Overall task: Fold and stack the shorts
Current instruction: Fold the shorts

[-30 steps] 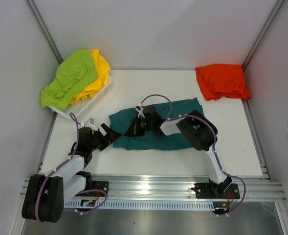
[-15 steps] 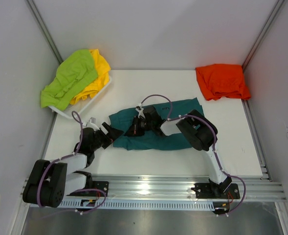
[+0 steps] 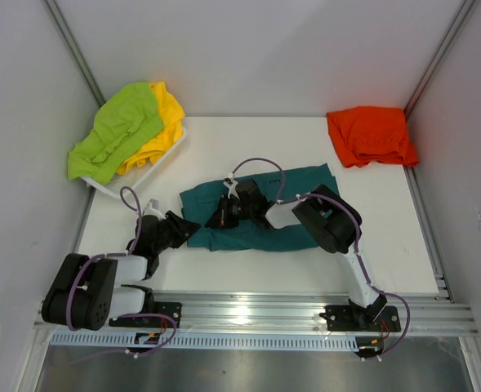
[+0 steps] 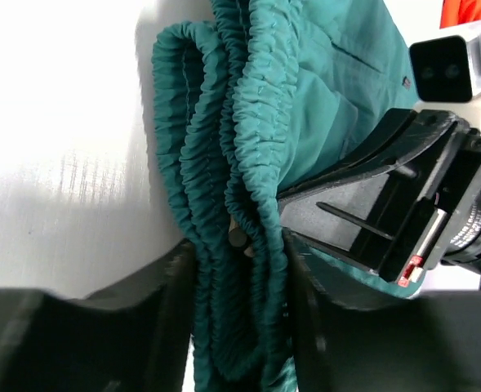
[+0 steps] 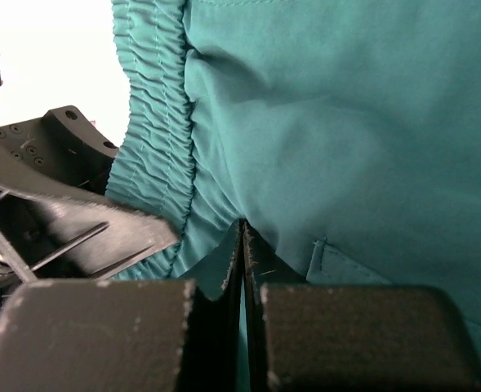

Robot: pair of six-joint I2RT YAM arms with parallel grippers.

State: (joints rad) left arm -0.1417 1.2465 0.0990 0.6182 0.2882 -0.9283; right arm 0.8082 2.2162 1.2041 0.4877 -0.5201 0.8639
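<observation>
Teal shorts (image 3: 309, 178) flat mid-table, left gripper (image 4: 240, 269) half-closed around their bunched waistband (image 4: 224, 155), touching it both sides, right gripper (image 5: 242, 245) fully closed, pinching a fabric fold.

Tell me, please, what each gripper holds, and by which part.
Both hold the teal shorts: left gripper at the waistband, right gripper pinching the fabric just beside it.

The spread shorts (image 3: 301, 237) lie central on the table (image 3: 224, 147) — piled shorts (image 3: 118, 131) in a tray (image 3: 160, 160) back-left, lone shorts (image 3: 371, 135) back-right.
</observation>
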